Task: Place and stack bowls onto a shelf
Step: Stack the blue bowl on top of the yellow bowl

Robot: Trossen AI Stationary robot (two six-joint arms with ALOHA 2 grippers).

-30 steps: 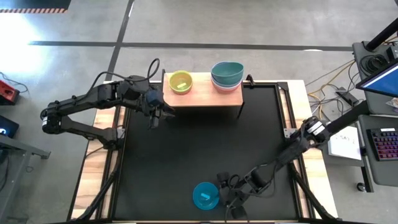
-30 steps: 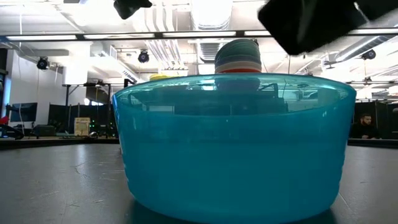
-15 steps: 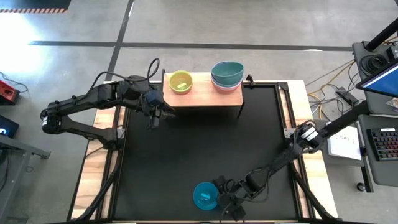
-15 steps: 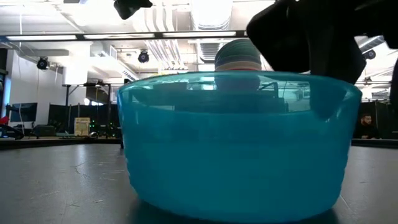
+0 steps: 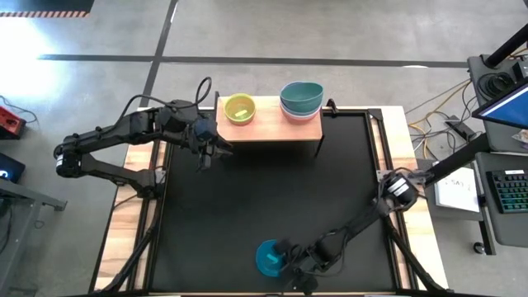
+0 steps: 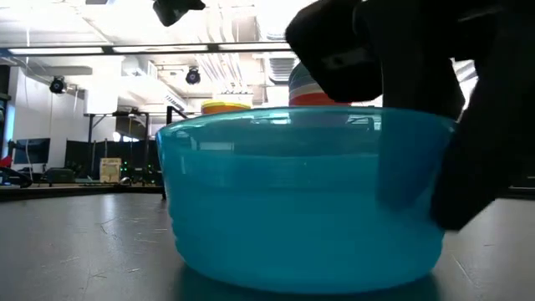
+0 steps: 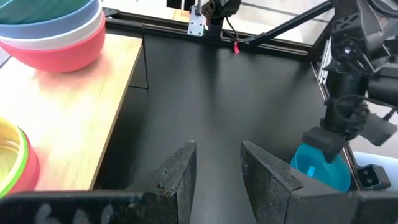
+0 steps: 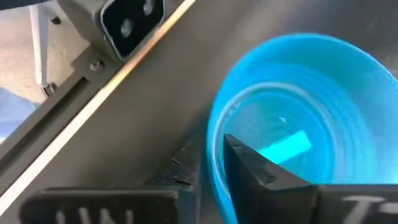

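Bright blue bowl (image 5: 269,258) rim pinched between right gripper (image 8: 214,163) fingers; left gripper (image 7: 217,177) open by shelf (image 5: 268,125)

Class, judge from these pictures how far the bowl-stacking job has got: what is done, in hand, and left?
Done: two stacks of bowls stand on the shelf. In hand: the right gripper has its fingers either side of the blue bowl's rim on the table. Left: carrying that bowl to the shelf and stacking it. The left gripper waits beside the shelf.
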